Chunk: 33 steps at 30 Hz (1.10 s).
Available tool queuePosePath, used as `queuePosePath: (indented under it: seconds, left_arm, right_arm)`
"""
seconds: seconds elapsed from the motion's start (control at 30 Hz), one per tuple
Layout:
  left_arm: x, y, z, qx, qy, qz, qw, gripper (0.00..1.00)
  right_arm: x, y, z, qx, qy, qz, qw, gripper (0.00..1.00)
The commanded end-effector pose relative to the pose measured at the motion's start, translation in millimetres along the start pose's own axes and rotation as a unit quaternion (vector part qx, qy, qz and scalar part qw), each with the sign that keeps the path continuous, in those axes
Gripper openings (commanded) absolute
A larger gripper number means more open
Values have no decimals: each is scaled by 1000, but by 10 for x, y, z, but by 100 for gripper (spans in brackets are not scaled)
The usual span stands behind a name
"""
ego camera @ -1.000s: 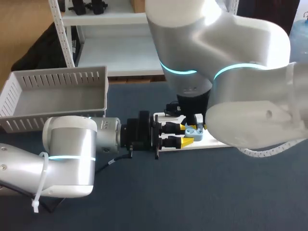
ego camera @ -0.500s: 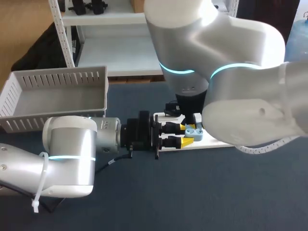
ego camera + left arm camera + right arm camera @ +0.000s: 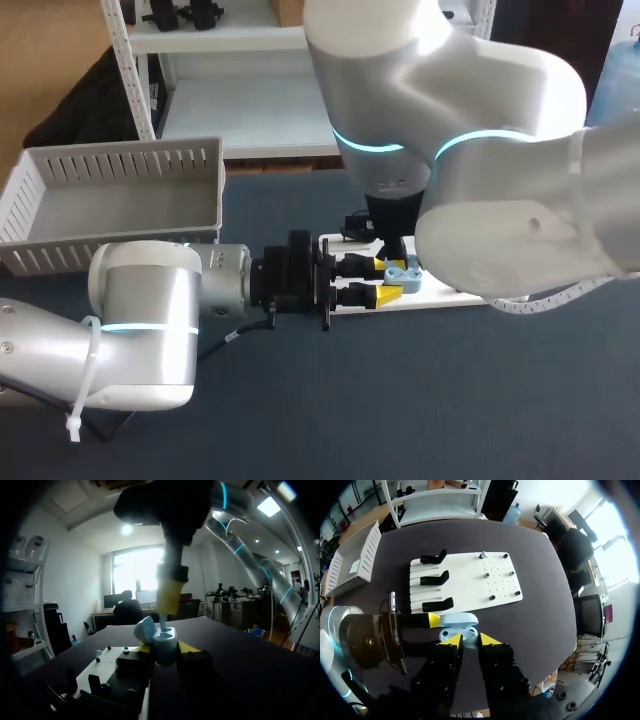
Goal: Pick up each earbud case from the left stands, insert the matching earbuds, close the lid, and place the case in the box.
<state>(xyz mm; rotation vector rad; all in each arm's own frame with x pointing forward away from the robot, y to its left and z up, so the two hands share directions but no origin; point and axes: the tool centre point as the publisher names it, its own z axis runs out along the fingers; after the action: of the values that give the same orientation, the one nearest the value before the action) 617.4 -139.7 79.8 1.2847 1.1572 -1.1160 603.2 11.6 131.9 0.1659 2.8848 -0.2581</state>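
Case (image 3: 403, 272) clasped in left pincer (image 3: 392, 281); right pincer (image 3: 470, 640) overhead, grip unclear; white board (image 3: 465, 580) nearby.

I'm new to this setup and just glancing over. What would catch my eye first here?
The pale blue case, lid open, gripped in the left hand at the white board's edge. The right hand hangs just above it. A white slatted box stands at the table's back left.

The table (image 3: 430, 400) has a dark blue-grey top (a matt, cloth-like surface) under even light.
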Motion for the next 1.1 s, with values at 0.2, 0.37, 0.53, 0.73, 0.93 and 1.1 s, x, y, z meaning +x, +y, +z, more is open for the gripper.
queuePosePath:
  seconds: [0.2,0.37,0.53,0.73,0.93,1.1]
  left_arm:
    - [5,-2,10,-2,0,1,1000,0]
    - [5,-2,10,-2,0,1,1000,0]
    - [5,-2,10,-2,0,1,1000,0]
    - [5,-2,10,-2,0,1,1000,0]
    - [5,-2,10,-2,0,1,1000,0]
    - [5,-2,10,-2,0,1,1000,0]
  right_arm:
    - [-32,14,27,1,4,0,1000,0]
    - [-40,13,47,2,7,1,1000,0]
    - [-32,19,61,3,10,1,1000,0]
    - [-31,25,76,4,14,0,1000,0]
    - [-35,39,100,6,23,1,1000,0]
    - [-30,54,111,6,28,1,1000,11]
